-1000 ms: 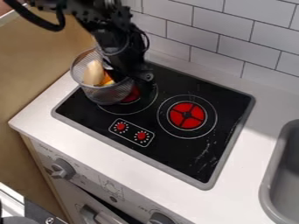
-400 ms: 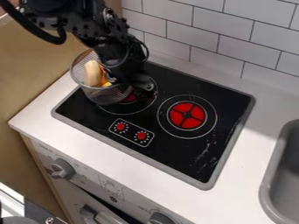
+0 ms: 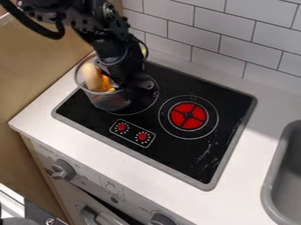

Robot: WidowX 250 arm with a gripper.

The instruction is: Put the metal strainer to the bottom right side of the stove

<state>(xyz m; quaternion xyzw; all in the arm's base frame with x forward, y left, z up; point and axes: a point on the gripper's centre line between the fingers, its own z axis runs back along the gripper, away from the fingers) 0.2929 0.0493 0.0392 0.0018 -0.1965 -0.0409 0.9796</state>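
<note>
Metal strainer: The mesh strainer (image 3: 111, 103) was at the left corner of the black stove top (image 3: 182, 165) in the camera view, over the left burner, its rim reaching out past the stove's edge. It wasn't at the bottom right. I couldn't tell whether its base touched the glass.
Inside the strainer: A long, pale piece (image 3: 92, 77) leaned up against the left side, with something orange (image 3: 107, 82) right beside it. I couldn't name either one.
Gripper: The black gripper (image 3: 138, 86) hung down at the strainer's right side, overlapping its rim from where I stood. It was closing, but whether it had hold of the rim, I couldn't tell.
Arm: It came in from the upper left, dark and jointed, and hid part of the strainer.
Right burner: The red disc (image 3: 188, 116) sat inside white rings, well apart from the strainer.
Dials: Two small red dials (image 3: 132, 132) lay in a white outline near the stove's front edge.
Around the stove: White counter (image 3: 258, 110), a grey sink (image 3: 269, 178) to the right, white tiles (image 3: 226, 44) behind.
</note>
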